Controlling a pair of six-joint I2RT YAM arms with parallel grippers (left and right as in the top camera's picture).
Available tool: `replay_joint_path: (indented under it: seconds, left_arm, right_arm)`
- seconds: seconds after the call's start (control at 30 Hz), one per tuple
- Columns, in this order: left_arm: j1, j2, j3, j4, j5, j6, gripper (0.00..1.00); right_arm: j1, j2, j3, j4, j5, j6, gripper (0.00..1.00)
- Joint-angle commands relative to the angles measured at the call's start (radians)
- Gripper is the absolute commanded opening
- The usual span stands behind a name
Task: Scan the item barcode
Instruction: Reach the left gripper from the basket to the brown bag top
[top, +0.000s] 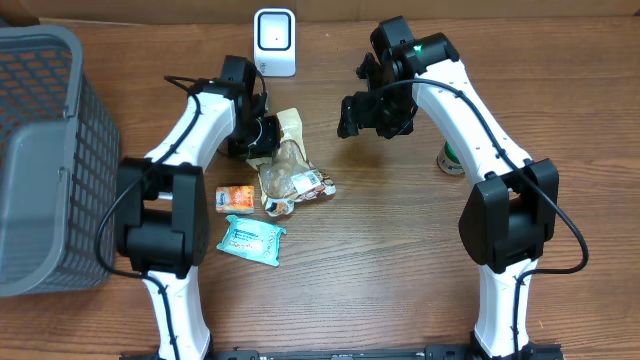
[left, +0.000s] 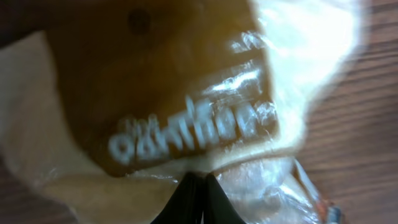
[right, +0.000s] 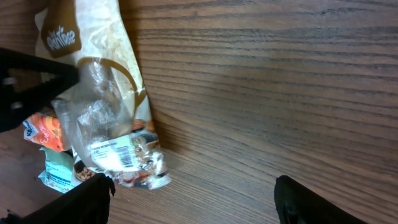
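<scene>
The left gripper (top: 262, 135) was clenched on the snack bag (top: 288, 175) lying mid-table; the scanner (top: 275, 42) stood apart at its twelve o'clock; the right gripper (top: 375, 112) hung released at two o'clock; seemingly grasped, not yet scanned.

- the overhead view is bright, even and sharp; light from above leaves only soft, short shadows on the wooden table (top: 380, 260).
- the white scanner (top: 274, 42) is close to washed out.
- the left wrist view is dim and badly out of focus, with white glare on the snack bag (left: 186, 93).
- the right wrist view is brighter but slightly soft, with a broad shadow across the wood.
</scene>
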Motion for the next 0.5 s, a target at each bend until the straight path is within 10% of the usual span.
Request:
replay_joint_path:
  seconds: [0.0,0.47]
  left_arm:
    - [-0.01,0.066,0.014,-0.002,-0.02,-0.014,0.04]
    - [-0.01,0.108,0.014,-0.018,0.014,-0.013,0.04]
  right_arm:
    - [0.006,0.007,-0.003,0.003,0.006,0.003,0.82]
    - [0.006,0.007,-0.003,0.001,-0.037,0.003,0.82]
